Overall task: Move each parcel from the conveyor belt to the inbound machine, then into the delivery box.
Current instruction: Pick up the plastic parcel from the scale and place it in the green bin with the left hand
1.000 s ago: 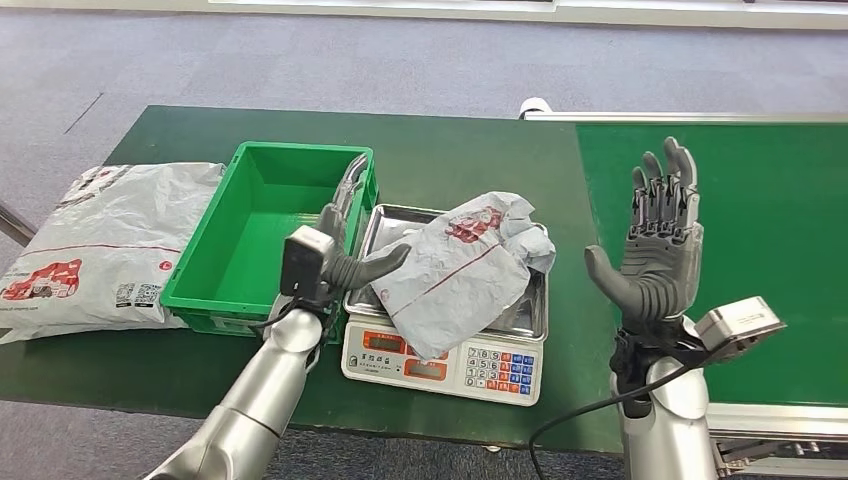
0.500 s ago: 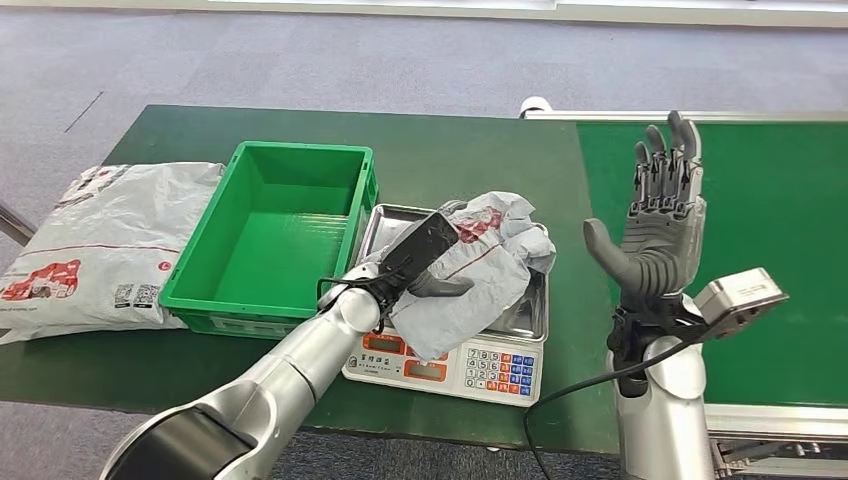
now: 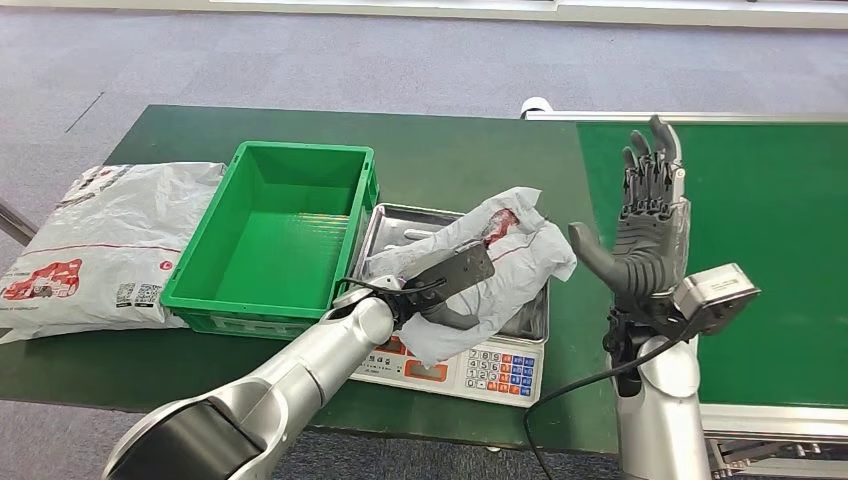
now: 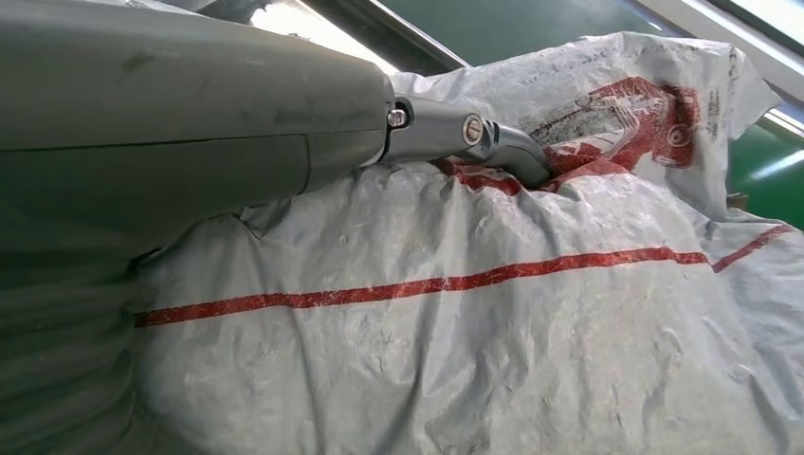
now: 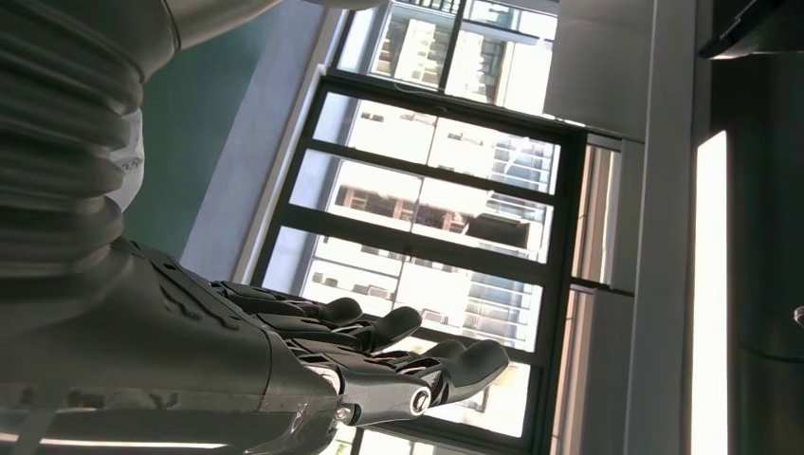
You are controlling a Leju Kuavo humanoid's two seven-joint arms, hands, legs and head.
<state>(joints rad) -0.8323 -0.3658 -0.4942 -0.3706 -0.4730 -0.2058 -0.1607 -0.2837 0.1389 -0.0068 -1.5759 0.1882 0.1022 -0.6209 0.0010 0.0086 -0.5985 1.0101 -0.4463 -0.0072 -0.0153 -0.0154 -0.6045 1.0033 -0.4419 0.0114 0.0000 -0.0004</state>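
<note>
Even, bright overhead light fills the head view; soft shadows sit under the green plastic crate (image 3: 270, 235) and crumpled grey mailer bag (image 3: 480, 270). The steel scale tray (image 3: 395, 225) glints. Bright window panes (image 5: 446, 204) blow out mid-frame, leaving the dark-fingered right hand (image 5: 313, 351) backlit.

Worktop (image 3: 460, 150): dark green, under the left hand (image 3: 450, 285) and running on past it

Large grey bag (image 3: 100, 245): red print and labels, lying flat on the worktop, well to the left of the left hand

Black cable (image 3: 570, 395): looping below the right hand (image 3: 645, 235), near the worktop's front edge

Floor (image 3: 300, 60): grey carpet, beyond both hands

Window panes (image 5: 446, 209): dark-framed, bright, behind the right hand
</note>
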